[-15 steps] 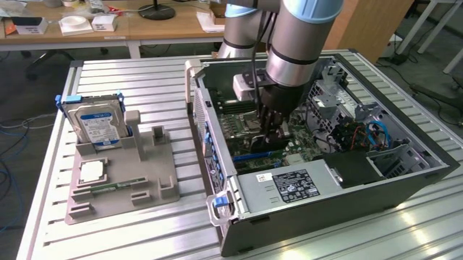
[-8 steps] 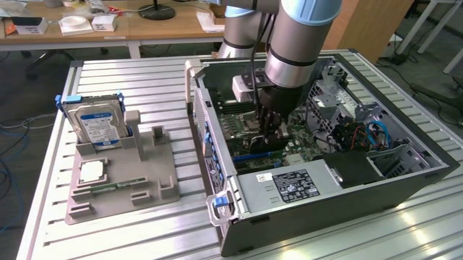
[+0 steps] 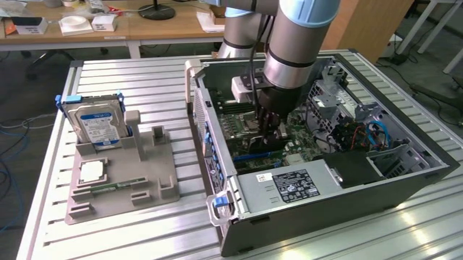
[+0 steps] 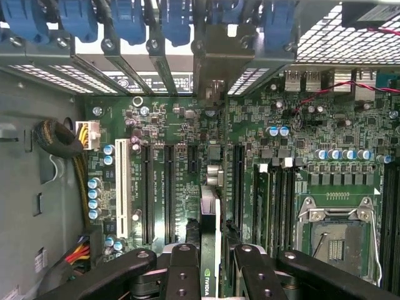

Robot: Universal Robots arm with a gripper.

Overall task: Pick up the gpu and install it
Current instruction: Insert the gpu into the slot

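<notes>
End effector [image 4: 209, 265] holds gpu [image 4: 210, 206] edge-on, upright, long axis along motherboard [image 4: 169, 119] slots

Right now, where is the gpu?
The gpu is edge-on between the gripper fingers, inside the open computer case, above the motherboard slots.

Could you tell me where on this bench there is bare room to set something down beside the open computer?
Free: the ribbed aluminium table behind the grey plastic parts holder, and the strip along its near edge. Crowded: the holder's back carries the blue-labelled silver hard drive; the open black computer case is packed, the black gripper holding the black gpu over the motherboard slots.
</notes>
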